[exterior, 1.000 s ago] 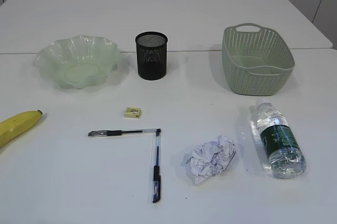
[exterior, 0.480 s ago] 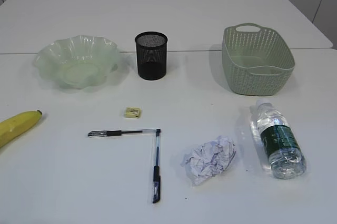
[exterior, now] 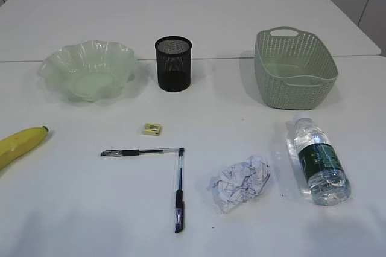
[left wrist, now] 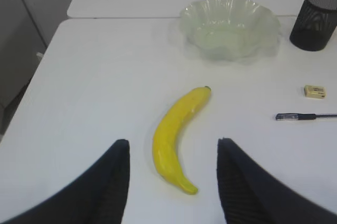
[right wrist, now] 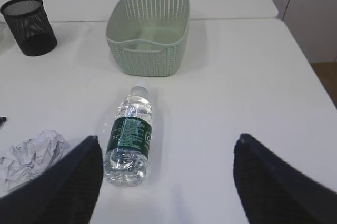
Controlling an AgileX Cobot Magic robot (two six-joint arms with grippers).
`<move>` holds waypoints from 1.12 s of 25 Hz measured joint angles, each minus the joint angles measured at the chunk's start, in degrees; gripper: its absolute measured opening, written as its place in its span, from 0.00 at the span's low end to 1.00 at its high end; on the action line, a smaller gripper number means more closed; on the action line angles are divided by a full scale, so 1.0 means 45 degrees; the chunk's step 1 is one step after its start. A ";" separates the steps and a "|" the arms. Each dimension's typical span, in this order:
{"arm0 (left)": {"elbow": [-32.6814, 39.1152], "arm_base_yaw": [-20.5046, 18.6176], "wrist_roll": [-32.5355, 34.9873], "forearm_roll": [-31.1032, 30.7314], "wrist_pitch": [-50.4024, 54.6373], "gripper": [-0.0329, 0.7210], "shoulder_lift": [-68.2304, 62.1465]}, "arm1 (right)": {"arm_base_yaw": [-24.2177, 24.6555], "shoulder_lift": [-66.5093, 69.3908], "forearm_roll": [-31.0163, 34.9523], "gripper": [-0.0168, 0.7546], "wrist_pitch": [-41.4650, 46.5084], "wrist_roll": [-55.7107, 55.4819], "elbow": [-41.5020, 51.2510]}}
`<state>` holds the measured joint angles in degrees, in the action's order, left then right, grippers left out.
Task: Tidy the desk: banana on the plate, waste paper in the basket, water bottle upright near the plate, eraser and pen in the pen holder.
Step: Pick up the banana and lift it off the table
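A yellow banana (exterior: 21, 144) lies on the table's left side; in the left wrist view the banana (left wrist: 176, 137) lies between and ahead of my open left gripper (left wrist: 172, 153). A pale green wavy plate (exterior: 89, 70) stands at the back left. A black mesh pen holder (exterior: 174, 63) stands beside it. A small yellow eraser (exterior: 152, 128) and two pens (exterior: 142, 152) (exterior: 179, 189) lie in the middle. Crumpled waste paper (exterior: 241, 181) lies next to a water bottle (exterior: 318, 160) on its side. A green basket (exterior: 294, 67) stands at the back right. My open right gripper (right wrist: 166, 155) hovers high, with the bottle (right wrist: 129, 134) ahead of it.
The table's left edge (left wrist: 31, 82) and right edge (right wrist: 310, 77) show in the wrist views. A seam between two tabletops (exterior: 223, 59) runs behind the plate and basket. Neither gripper shows in the exterior view.
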<state>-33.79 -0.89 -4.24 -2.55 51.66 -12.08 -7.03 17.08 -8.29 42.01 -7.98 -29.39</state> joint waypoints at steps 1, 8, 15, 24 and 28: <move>-0.0119 0.0000 0.0000 0.0022 -0.0101 0.54 -0.0465 | 0.0000 0.0470 0.0000 0.77 -0.0177 -0.0253 0.0000; -0.2106 0.0000 0.0023 0.0209 -0.0339 0.54 -0.4132 | 0.0000 0.3383 0.1338 0.77 -0.0373 -0.0971 -0.0024; -0.4274 0.0000 -0.0392 0.0367 0.0331 0.54 -0.7714 | 0.0000 0.6364 0.2641 0.77 0.1177 -0.0769 -0.1689; -0.4650 0.0000 -0.0461 -0.0012 0.0471 0.54 -1.1899 | 0.0000 0.9084 0.2680 0.77 0.1969 0.0342 -0.4199; -0.4654 0.0000 -0.0042 -0.0128 0.0404 0.64 -1.3661 | 0.0000 0.9482 0.2680 0.77 0.2143 0.0706 -0.4863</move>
<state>-54.74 -0.89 -4.43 -3.13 53.48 -73.55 -7.03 59.75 3.77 51.66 -4.80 -51.28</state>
